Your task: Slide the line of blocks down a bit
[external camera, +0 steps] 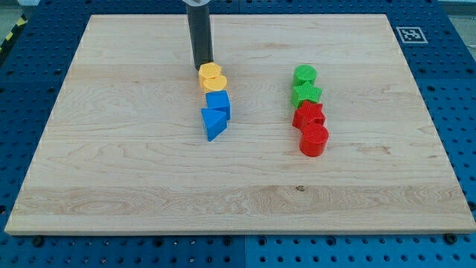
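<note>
My tip (203, 67) stands at the top end of a short line of blocks left of the board's middle, touching or almost touching the upper yellow block (210, 72). Just below it is a yellow heart-like block (213, 82), then a blue cube (219, 103), then a blue triangle (213, 123) at the bottom end. A second line stands on the view's right: a green block (304, 75), a green star (306, 94), a red star-like block (308, 115) and a red cylinder (314, 139).
The wooden board (111, 164) lies on a blue perforated table (461, 89). A black-and-white marker tag (410, 33) sits beyond the board's top right corner.
</note>
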